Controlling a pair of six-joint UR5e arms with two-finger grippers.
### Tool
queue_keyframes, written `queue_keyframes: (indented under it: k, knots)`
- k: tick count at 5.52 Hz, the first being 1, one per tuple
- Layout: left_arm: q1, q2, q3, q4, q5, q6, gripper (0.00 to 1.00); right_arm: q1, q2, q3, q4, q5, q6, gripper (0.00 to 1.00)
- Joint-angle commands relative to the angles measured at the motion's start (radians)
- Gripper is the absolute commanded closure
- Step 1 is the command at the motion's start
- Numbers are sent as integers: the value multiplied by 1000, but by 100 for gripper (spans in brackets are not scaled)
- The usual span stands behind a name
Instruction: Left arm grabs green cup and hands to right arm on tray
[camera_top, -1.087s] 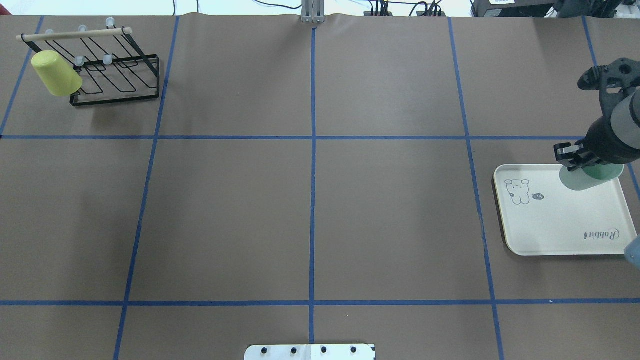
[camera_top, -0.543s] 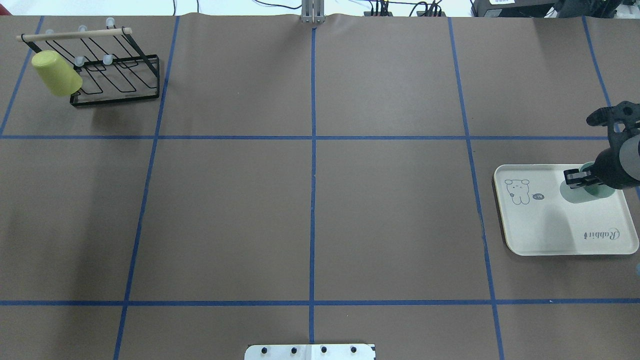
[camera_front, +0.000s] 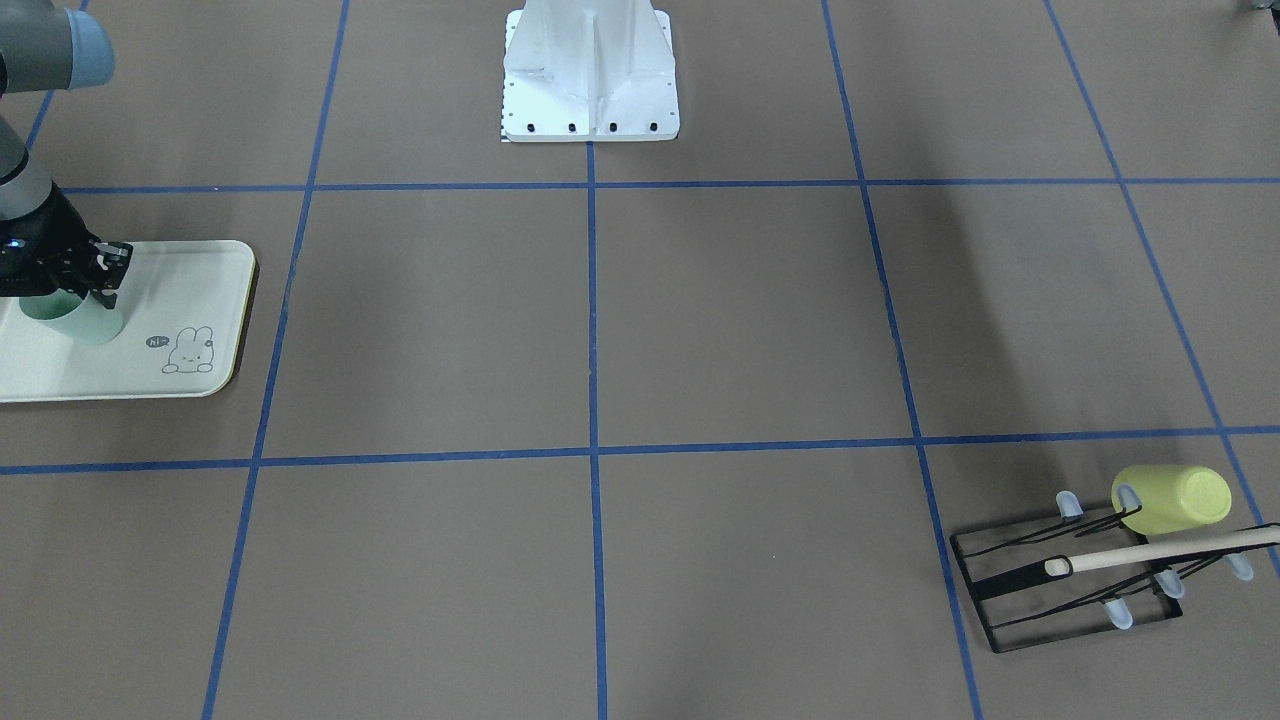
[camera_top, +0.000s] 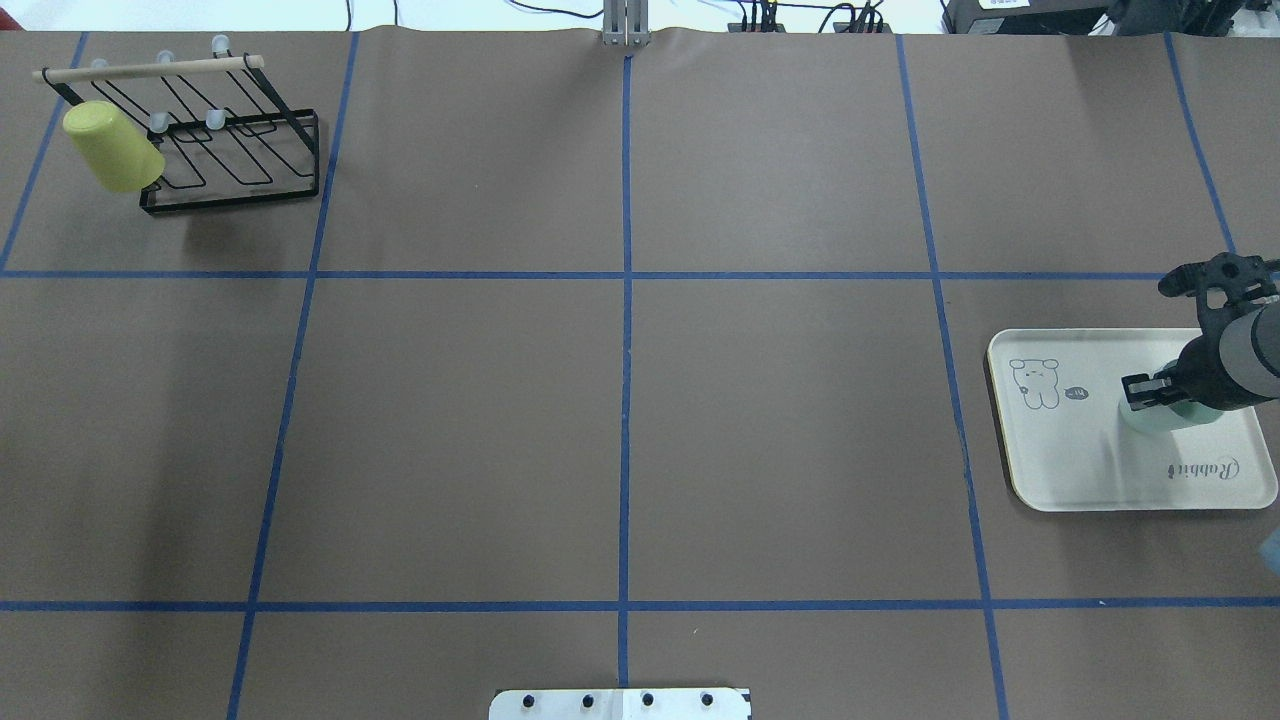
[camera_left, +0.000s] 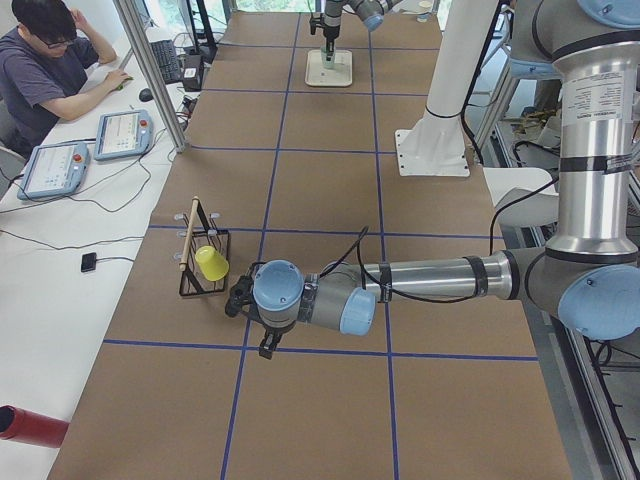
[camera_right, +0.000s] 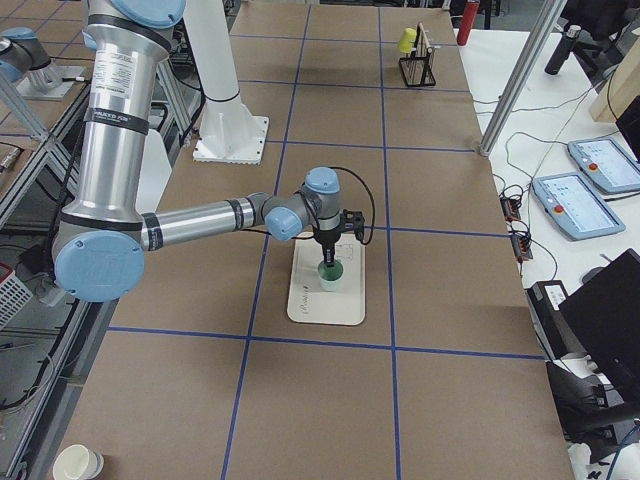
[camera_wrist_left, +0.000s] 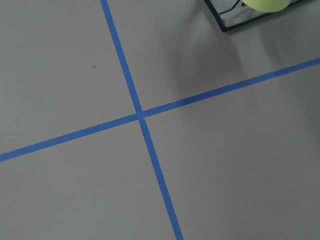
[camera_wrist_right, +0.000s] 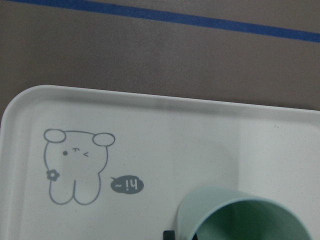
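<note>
While right fingers (camera_top: 1140, 388) start to open around the green cup (camera_top: 1165, 418), tray (camera_top: 1060, 460) lettered "Rabbit" and "hi~", left fingers (camera_left: 236, 298) state unclear

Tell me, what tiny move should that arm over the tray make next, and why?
Probably keep opening the right gripper and let go. It is already loosening from the rim of the green cup, which stands upright and looks seated on the tray. If it isn't quite down, lower slightly first.

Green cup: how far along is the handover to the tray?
Not quite done: the green cup is not with the left arm, which sits by the wire rack. In hand: the right hand is letting go of its rim, upright at the tray. Left: release and withdraw.
</note>
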Motion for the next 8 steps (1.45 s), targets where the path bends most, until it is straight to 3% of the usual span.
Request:
queue_keyframes:
  k: [1, 5, 6, 7, 8]
  knots:
    - [0, 2, 0, -3, 1, -6, 0, 91, 1, 46, -58, 119, -27, 0]
    - [-48, 81, -24, -3, 8, -45, 0, 462, 51, 65, -430, 238, -680, 0]
    - [-57, 93, -64, 2, 14, -70, 0, 565, 50, 22, -486, 288, -861, 0]
    - [-65, 118, -119, 96, 17, -69, 0, 634, 44, -42, -485, 313, -980, 0]
    - [-62, 123, -182, 185, 88, -58, 0, 681, 41, -94, -482, 310, -1069, 0]
